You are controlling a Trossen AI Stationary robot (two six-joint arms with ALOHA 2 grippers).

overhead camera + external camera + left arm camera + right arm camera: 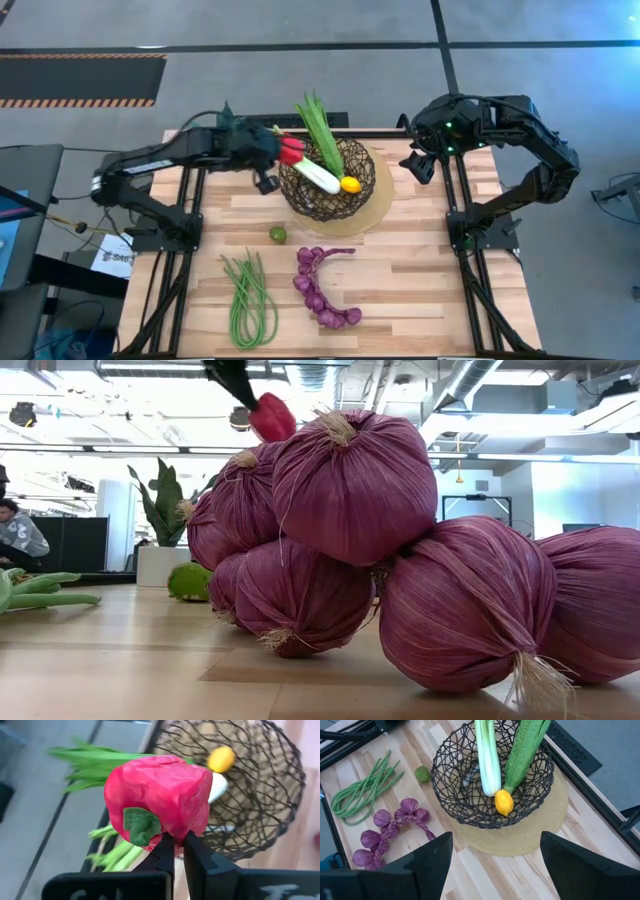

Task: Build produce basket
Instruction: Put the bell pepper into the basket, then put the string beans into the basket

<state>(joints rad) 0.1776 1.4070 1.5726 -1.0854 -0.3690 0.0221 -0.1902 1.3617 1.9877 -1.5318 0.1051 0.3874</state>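
The dark wire basket (330, 180) stands on a tan round mat (378, 205). A white-green leek (318, 176), green leafy stalks (318, 125) and a yellow lemon (350, 184) lie in it. My left gripper (278, 155) is shut on the red pepper (291, 151) just left of the basket's rim, above the table. My right gripper (492, 855) is open and empty at the basket's right. The lime (278, 234), green beans (248, 300) and purple onion string (322, 288) lie on the table. My left gripper pinches the red pepper's lower edge (172, 845) between its two fingers, close beside the green stem (141, 826). The fingers come from the table's left. The pepper is lifted clear of the table, beside the basket's rim (150, 750).
The low view is filled by the onion string (400, 560); a potted plant (160, 510) and a seated person (20, 535) show beyond the table. Bare wood lies between the lime and the basket and right of the onions.
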